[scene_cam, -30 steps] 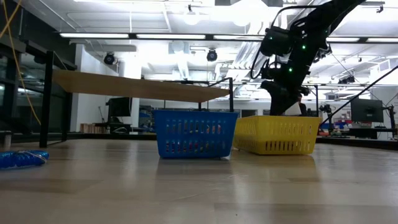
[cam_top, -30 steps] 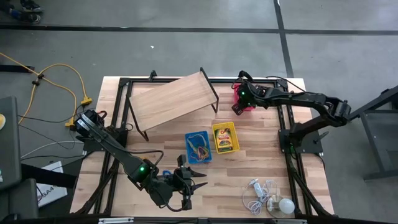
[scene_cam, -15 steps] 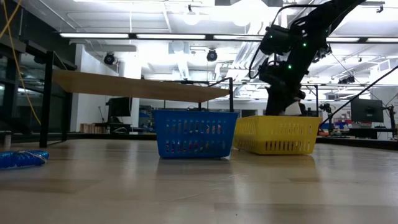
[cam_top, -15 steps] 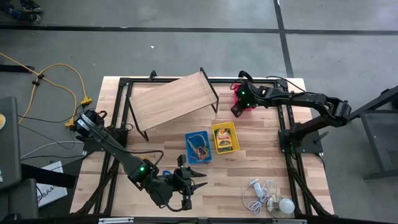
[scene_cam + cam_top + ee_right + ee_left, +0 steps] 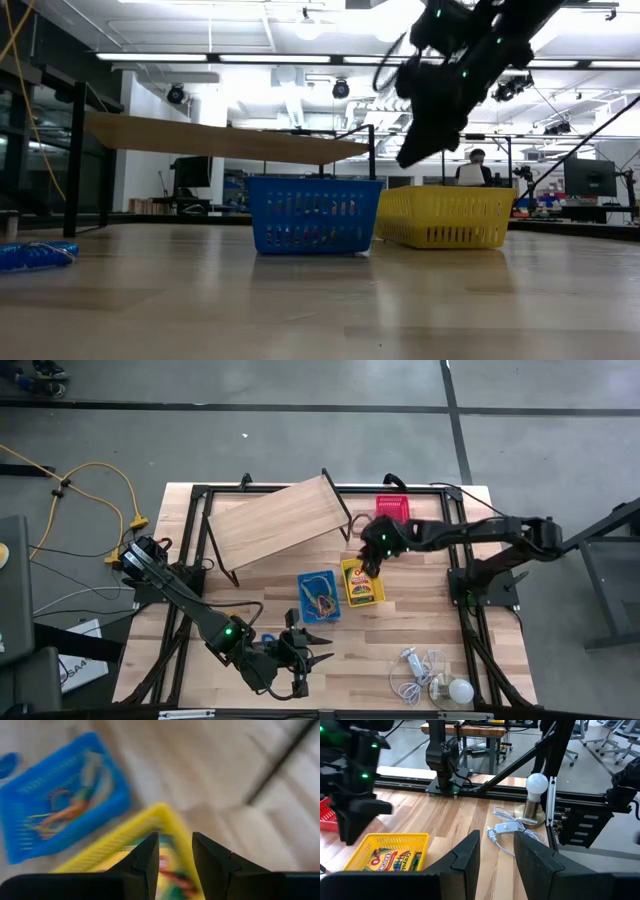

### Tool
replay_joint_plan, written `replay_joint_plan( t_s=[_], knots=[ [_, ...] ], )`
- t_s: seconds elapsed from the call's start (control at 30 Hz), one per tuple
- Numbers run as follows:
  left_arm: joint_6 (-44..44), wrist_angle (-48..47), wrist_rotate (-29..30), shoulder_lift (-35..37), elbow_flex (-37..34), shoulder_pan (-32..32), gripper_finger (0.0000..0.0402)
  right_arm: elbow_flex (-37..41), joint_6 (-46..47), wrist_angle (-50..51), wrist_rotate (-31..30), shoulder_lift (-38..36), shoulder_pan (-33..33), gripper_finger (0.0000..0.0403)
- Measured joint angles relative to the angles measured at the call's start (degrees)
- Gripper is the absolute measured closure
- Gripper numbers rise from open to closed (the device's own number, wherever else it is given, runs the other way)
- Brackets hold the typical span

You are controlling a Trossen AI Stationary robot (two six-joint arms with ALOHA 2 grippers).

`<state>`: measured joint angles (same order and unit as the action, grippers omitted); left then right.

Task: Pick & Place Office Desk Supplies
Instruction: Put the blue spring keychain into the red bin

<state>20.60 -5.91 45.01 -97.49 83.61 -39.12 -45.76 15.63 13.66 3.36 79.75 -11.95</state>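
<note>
Fingers of the right gripper point(image 5: 366, 564) are hanging a little apart with nothing between them, as the right wrist view is showing. That gripper is floating just over the far edge of the yellow basket point(image 5: 361, 581), and it is pointing down at the crayon box point(image 5: 362, 585) lying inside.

If the gripper is going for the box, it could bump the basket wall and push the basket along the table. The box is lying flat and filling most of the basket, so the fingers may not be finding room to slip down its sides. They could be sliding off the top, or they could be lifting the light basket up with the box.

Right beside the yellow basket, on the left arm's side, the blue basket point(image 5: 319, 595) is sitting with rubber bands point(image 5: 320, 599) in it. A shove could be knocking the two together. The red basket point(image 5: 391, 509) is sitting well past the yellow basket at the far edge of the table.

The left gripper point(image 5: 307, 658) is waiting, fingers apart and empty, well on the near side of the yellow basket. The bulb point(image 5: 459, 690) is lying off to the near right corner.
</note>
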Motion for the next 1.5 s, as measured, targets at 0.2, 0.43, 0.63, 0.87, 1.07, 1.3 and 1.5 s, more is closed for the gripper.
replay_joint_plan(
  t_s=[0.2,0.43,0.63,0.87,1.07,1.3,1.5],
  knots=[
    [0.0,0.0,0.0,0.0,0.0,0.0,0.0289,0.0,0.4,-6.0,-0.8,0.0,11.8,0.0298],
    [0.0,0.0,0.0,0.0,0.0,0.0,0.0289,0.0,-0.9,-10.6,-5.8,0.0,23.7,0.0298],
    [0.0,0.0,0.0,0.0,0.0,0.0,0.0289,0.0,-0.6,-10.6,-10.0,0.3,31.0,0.0298],
    [0.0,0.0,0.0,0.0,0.0,0.0,0.0289,0.0,-0.2,-10.7,-11.4,0.3,33.8,0.0298],
    [0.0,0.0,0.0,0.0,0.0,0.0,0.0289,0.0,-0.3,-10.9,-11.4,0.3,33.7,0.0298],
    [0.0,0.0,0.0,0.0,0.0,0.0,0.0289,0.0,-0.4,-11.8,-11.4,0.3,33.7,0.0298],
    [0.0,0.0,0.0,0.0,0.0,0.0,0.0289,0.0,-0.6,-11.7,-10.7,0.3,33.7,0.0298]
  ],
)
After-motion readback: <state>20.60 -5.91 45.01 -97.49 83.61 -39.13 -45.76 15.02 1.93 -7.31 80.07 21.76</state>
